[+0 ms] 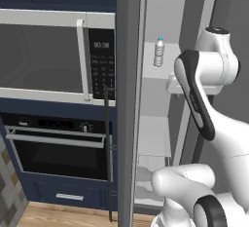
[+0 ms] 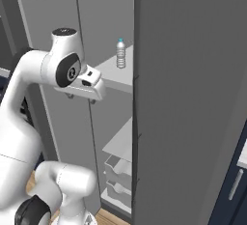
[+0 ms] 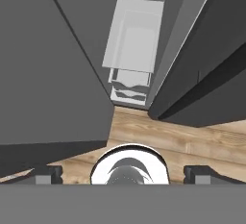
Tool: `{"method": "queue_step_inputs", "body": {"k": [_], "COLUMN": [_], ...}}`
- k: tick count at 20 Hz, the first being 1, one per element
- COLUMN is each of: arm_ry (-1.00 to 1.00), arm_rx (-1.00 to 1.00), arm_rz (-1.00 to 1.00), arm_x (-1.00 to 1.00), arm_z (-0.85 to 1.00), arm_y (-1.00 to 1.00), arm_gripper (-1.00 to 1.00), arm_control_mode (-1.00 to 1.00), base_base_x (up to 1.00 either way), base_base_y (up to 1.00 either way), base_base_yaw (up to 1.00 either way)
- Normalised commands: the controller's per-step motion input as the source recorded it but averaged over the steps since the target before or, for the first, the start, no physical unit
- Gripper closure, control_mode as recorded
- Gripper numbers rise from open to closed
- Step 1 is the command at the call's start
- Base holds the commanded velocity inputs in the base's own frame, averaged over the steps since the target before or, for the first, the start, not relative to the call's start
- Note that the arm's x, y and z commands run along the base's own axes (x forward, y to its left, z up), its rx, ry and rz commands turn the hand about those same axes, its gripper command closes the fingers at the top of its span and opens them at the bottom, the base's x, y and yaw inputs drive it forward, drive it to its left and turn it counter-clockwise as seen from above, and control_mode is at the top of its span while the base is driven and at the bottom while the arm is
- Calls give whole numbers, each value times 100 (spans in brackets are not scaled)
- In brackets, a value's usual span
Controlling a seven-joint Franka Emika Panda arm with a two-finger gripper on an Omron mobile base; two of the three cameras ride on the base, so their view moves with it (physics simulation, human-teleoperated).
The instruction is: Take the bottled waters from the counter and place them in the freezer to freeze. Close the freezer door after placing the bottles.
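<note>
One water bottle stood upright on a freezer shelf, upper middle of the left base view, freezer door hanging open. The gripper sat left of center in the right view, fingers spread wide, holding nothing.

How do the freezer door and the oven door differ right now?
The freezer door stands open, edge-on to the left base camera; the oven door is shut. The freezer door is a tall narrow plain grey panel; the oven door is wide, low and dark with a window. The freezer door's thin dark handle runs vertically; the oven door's silver bar runs across. Both are flat fronts with long handles.
</note>
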Motion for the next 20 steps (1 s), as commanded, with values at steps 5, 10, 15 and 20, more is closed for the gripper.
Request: {"method": "queue_step_inputs", "body": {"k": [5, 10, 15, 20], "arm_ry": [0, 0, 0, 0], "arm_rx": [0, 0, 0, 0], "arm_rz": [0, 0, 0, 0], "arm_x": [-11, 0, 0, 0], "arm_z": [0, 0, 0, 0], "arm_y": [1, 0, 0, 0], "arm_gripper": [-100, -100, -100, -100], "arm_control_mode": [100, 100, 100, 100], "base_base_x": [-12, -76, -80, -41], "base_base_y": [0, -1, -18, -66], "base_base_yaw": [0, 0, -4, -25]}}
